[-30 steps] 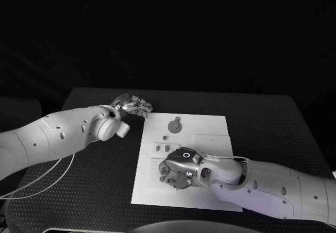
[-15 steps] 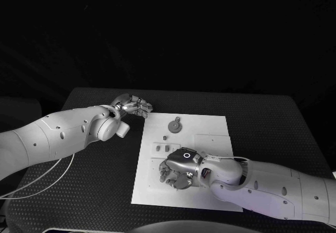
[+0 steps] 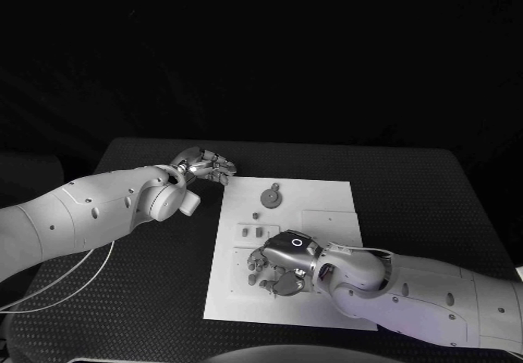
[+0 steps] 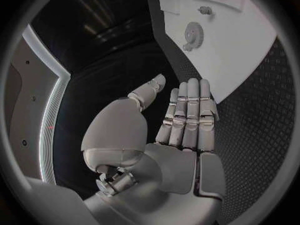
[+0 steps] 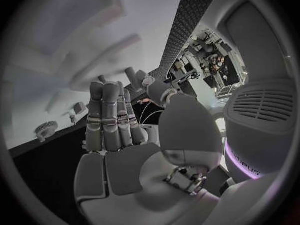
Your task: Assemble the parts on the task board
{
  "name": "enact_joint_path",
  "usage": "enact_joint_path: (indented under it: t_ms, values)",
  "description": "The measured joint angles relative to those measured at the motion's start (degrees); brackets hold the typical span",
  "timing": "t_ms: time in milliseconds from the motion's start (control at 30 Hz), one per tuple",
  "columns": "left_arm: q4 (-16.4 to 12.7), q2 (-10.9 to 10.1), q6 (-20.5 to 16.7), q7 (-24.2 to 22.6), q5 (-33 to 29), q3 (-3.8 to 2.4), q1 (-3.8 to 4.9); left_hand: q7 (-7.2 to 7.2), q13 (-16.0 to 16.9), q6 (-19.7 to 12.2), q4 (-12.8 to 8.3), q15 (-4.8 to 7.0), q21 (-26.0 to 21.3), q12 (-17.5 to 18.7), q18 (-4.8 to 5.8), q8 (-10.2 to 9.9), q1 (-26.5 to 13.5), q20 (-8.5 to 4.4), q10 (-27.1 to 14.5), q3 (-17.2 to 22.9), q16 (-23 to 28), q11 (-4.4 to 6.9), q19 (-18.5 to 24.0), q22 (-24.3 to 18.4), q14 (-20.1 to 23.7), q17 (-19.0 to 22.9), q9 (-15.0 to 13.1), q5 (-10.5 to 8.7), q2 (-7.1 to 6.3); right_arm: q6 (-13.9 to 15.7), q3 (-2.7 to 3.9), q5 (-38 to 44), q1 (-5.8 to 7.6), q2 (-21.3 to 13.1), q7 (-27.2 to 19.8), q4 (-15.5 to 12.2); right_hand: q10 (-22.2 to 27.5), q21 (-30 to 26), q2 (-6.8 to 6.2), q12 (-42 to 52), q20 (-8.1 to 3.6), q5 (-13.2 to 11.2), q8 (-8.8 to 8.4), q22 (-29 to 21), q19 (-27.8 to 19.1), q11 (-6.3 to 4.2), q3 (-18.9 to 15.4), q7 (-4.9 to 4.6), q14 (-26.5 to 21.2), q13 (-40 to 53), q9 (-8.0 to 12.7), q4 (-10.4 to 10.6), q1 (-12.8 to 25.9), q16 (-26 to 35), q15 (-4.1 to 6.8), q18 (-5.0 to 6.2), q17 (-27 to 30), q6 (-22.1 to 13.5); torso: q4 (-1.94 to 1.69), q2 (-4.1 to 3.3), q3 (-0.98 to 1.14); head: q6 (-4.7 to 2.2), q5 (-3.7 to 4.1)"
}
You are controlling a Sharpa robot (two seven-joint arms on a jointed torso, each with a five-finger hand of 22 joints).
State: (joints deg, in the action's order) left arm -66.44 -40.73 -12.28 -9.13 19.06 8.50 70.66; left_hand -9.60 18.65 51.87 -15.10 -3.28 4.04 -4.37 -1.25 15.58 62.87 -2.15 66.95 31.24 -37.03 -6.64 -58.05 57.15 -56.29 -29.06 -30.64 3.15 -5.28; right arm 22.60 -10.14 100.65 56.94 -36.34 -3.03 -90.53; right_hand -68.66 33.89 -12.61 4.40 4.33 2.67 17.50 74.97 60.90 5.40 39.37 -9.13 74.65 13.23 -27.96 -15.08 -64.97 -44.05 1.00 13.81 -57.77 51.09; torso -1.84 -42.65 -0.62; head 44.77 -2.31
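Head view: one task board [image 3: 327,208], perhaps four small parts [image 3: 270,197].

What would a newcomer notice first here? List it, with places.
First the white board in the middle of the black table, with a round gear-like part lying near its far end. Next the right robot hand, down over the board's near left area. The left robot hand is off the board's far left corner, fingers straight and holding nothing.

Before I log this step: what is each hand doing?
Left hand: open, fingers extended, holding nothing, beside the task board.
Right hand: low over the board; whether it holds a part cannot be told.
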Motion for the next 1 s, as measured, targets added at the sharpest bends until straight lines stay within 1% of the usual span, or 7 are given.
enact_joint_path:
  t_ms: [133, 367, 533, 633, 767, 867, 1000]
  values:
    - [0.0, 0.0, 0.0, 0.0, 0.0, 0.00, 0.00, 0.00, 0.0, 0.0, 0.0, 0.00, 0.0, 0.0, 0.00, 0.0, 0.0, 0.00, 0.0, 0.0, 0.0, 0.00, 0.0, 0.0, 0.0, 0.0, 0.0, 0.00, 0.00, 1.7, 0.15, -1.1, 0.00, -0.6, -0.7, -0.4, 0.7, 3.4, -0.06, 0.0, -0.53, 0.0, 0.00, 0.0, 0.5, -0.03, 0.0, 0.18, 0.0, 0.0, 0.1, 0.0, -0.1, -4.8, 0.00, 0.17, -1.7, -0.2, 0.00, 0.01, 0.02, -0.08, 0.03]
    - [0.0, -0.1, 0.0, 0.0, 0.0, 0.00, 0.00, 0.00, 0.0, 0.0, 0.0, 0.00, 0.0, 0.2, 0.00, 0.0, 0.0, 0.00, 0.0, 0.0, 0.0, 0.00, 0.0, 0.0, 0.0, -0.1, 0.0, 0.00, 0.00, 3.8, 1.06, -3.4, 0.01, -1.4, -1.8, -1.1, 1.5, 6.5, -0.06, -0.3, -1.26, 0.0, -0.33, 0.0, 0.8, 0.13, 0.1, 0.21, 0.0, -0.6, 0.2, 0.1, -0.1, -8.5, 0.01, 0.41, -2.0, -0.8, 0.01, 0.01, 0.02, -0.14, 0.14]
    - [0.0, -0.1, 0.1, 0.0, 0.0, 0.00, 0.00, 0.00, 0.0, 0.0, 0.0, 0.00, 0.0, 0.2, 0.00, 0.0, 0.0, 0.00, 0.0, 0.0, 0.0, 0.00, 0.0, 0.0, 0.0, -0.1, 0.0, 0.00, 0.00, 4.4, 2.82, -5.4, 0.15, -3.1, -2.2, -1.6, 1.5, 7.5, -0.06, -0.3, -1.38, 0.0, -0.33, 0.0, 0.9, 0.13, 0.3, 0.21, 0.0, -0.6, 0.1, 0.2, -0.1, -9.7, 0.01, 0.41, -1.8, -0.8, 0.01, 0.01, 0.03, -0.20, 0.25]
    - [0.0, -0.1, 0.1, 0.0, 0.0, 0.00, 0.00, 0.00, 0.0, 0.0, 0.0, 0.00, 0.0, 0.2, 0.00, 0.0, 0.0, 0.00, 0.0, 0.0, 0.0, 0.00, 0.0, 0.0, 0.0, -0.1, 0.0, 0.00, 0.00, 4.4, 3.63, -6.9, 0.65, -4.4, -2.3, -1.7, 1.2, 7.9, -0.06, 0.2, -1.50, 0.0, 0.03, 0.0, 1.0, 0.38, 0.3, 0.01, 0.0, -0.6, 0.0, 0.3, -0.1, -10.3, 0.01, 0.41, -1.5, -0.6, 0.03, 0.01, 0.02, -0.34, 0.41]
    - [0.0, -0.1, 0.1, 0.0, 0.0, 0.00, 0.00, 0.00, 0.0, 0.0, 0.0, -0.03, 0.0, 0.2, 0.00, 0.0, 0.0, 0.00, 0.0, 0.0, 0.0, 0.00, 0.0, 0.0, 0.0, -0.1, 0.0, 0.00, 0.00, 3.9, 4.64, -10.7, 2.46, -7.4, -2.4, -1.9, -2.7, 8.2, 0.95, 2.8, -1.88, 0.0, 0.65, 0.0, 0.8, -1.17, 0.3, -0.12, -0.5, 1.4, -0.5, 0.3, -0.1, -10.7, 0.77, 0.39, -0.7, 0.3, 0.03, 0.03, 0.02, -0.52, 0.70]
    - [0.0, -0.3, 0.1, 0.0, 0.0, 0.00, 0.00, 0.00, 0.0, 0.0, 0.0, -0.21, 0.0, 0.2, 0.00, 0.0, 0.0, 0.00, 0.0, 0.0, 0.0, 0.00, 0.0, 0.0, -0.2, -0.2, 0.0, 0.00, 0.00, 2.8, 4.74, -13.8, 4.20, -9.4, -2.1, -2.0, -4.7, 8.1, 1.58, 4.3, -1.84, 0.0, 1.28, 0.1, 0.1, -1.92, 0.1, 0.22, -1.2, 3.2, -0.9, 0.5, 0.5, -10.9, 1.66, 0.42, 0.0, 1.1, 0.07, 0.04, 0.03, -0.71, 1.09]
    - [0.0, -0.3, 0.1, 0.0, 0.0, 0.00, 0.00, 0.00, 0.1, 0.0, 0.0, -0.21, 0.0, 0.2, 0.00, 0.0, 0.0, 0.00, 0.0, 0.0, 0.1, 0.00, 0.0, 0.0, -0.2, -0.3, 0.0, 0.00, 0.00, -1.5, 4.79, -18.7, 7.03, -12.6, -0.5, -1.3, -6.9, 8.1, 1.28, 9.2, -1.60, 0.0, 1.66, 0.1, -0.5, -3.30, -1.0, 0.81, -2.0, 9.8, -1.9, 2.9, 3.2, -11.1, 2.87, 1.00, 1.1, 1.7, 0.13, 0.08, 0.03, -0.81, 1.55]
